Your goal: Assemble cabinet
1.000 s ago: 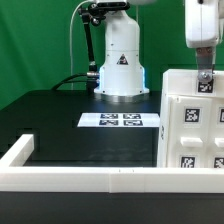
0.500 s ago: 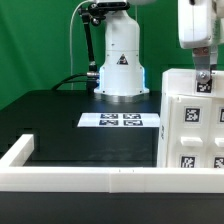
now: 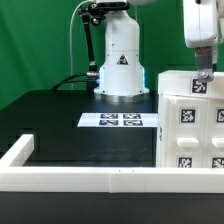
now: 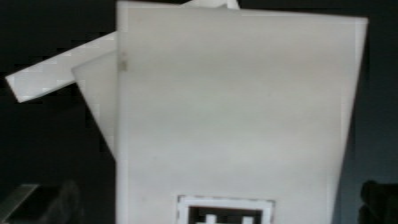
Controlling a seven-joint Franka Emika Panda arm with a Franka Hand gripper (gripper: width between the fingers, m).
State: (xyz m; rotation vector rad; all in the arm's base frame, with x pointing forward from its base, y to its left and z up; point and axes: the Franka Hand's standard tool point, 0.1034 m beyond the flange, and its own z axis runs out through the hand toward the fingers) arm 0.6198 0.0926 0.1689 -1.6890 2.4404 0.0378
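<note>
Nearest the camera, a low white border rail (image 3: 75, 178) is seen edging a black table (image 3: 70, 125), backed by green walls. Behind the rail, on the exterior view's right, the white cabinet (image 3: 190, 125) is stood upright, its faces tagged. The marker board (image 3: 120, 121) is laid flat mid-table, with open black surface left around it. The gripper (image 3: 204, 73) is lowered onto the cabinet's top; it is not clenched. Farthest back, the arm's white base (image 3: 122, 62) is mounted.

The arm's white wrist is seen dropping straight down at the exterior view's right, with the claw (image 3: 203, 74) pointed downward. Fingers are kept wide apart, and nothing's actually pinched.
</note>
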